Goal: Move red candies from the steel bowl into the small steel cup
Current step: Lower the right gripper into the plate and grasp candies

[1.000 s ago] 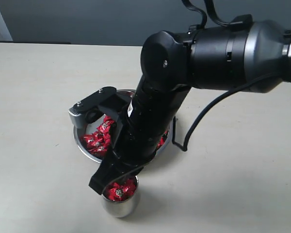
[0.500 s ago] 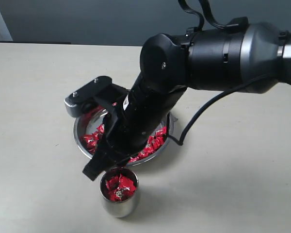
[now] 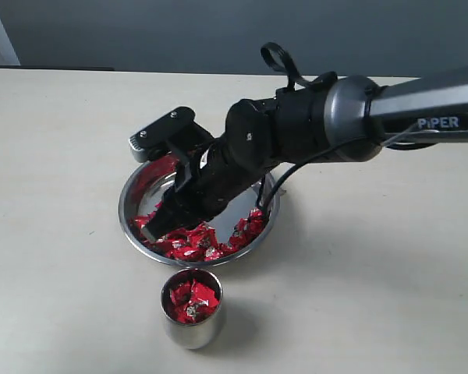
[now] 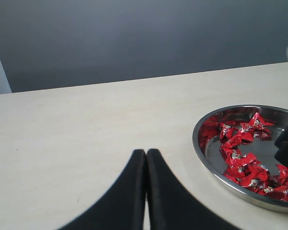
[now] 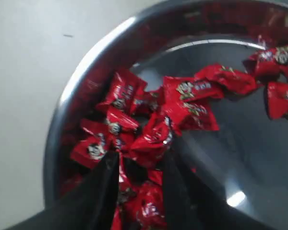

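Observation:
The steel bowl (image 3: 126,204) sits mid-table with red candies (image 3: 189,243) piled along its near side. In front of it stands the small steel cup (image 3: 191,331), with several red candies (image 3: 192,298) inside. My right gripper (image 3: 159,221) reaches down into the bowl's left part, its jaws open. In the right wrist view its fingertips straddle the heap of red candies (image 5: 153,136) inside the steel bowl (image 5: 69,91), right gripper (image 5: 140,160) gripping nothing. My left gripper (image 4: 146,152) is shut and empty over bare table, left of the steel bowl (image 4: 198,148) and its red candies (image 4: 240,160).
The black right arm (image 3: 296,136) with its looping cable (image 3: 277,58) spans the bowl's far and right side. A grey wall (image 3: 140,31) runs behind the table's far edge. Pale tabletop (image 3: 54,140) surrounds bowl and cup.
My right gripper came down from over the cup, opened, and swung back into the bowl above the candy heap. The cup holds candies as before. The left gripper was already shut and has not moved.

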Motion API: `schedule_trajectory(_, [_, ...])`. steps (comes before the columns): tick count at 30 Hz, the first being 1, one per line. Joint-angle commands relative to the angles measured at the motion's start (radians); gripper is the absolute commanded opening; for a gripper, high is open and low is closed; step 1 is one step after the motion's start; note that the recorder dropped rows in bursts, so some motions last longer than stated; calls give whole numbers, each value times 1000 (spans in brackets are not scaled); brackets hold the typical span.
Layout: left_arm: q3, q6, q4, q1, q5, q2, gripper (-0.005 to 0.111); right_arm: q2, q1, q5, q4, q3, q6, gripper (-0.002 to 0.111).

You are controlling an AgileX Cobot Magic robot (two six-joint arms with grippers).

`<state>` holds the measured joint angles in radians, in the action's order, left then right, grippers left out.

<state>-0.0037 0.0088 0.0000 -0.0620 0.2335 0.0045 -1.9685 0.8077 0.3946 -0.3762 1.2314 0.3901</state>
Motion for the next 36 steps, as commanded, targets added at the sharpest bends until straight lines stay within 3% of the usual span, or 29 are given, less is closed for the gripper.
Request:
schedule_trajectory(1, [4,0,-5,-1,-3,-4,0,-32,-61,19,9,1,-14,31])
schedule_trajectory(7, [4,0,-5,-1,-3,-4,0,-34,-108,47,9,1,-20,31])
schedule_trajectory(26, [4,0,-5,-1,-3,-4,0,-84,-110,123,-44,1,-23,31])
schedule_trajectory(29, [4,0,-5,-1,-3,-4,0,-83,-110,125,-44,1,-23,23])
schedule_trajectory(32, [4,0,-5,-1,-3,-4,0,-83,-110,87,-44,1,-23,-1])
schedule_trajectory(36, [4,0,-5,-1,-3,-4,0,-83,-110,-1,-49,1,-26,-1])
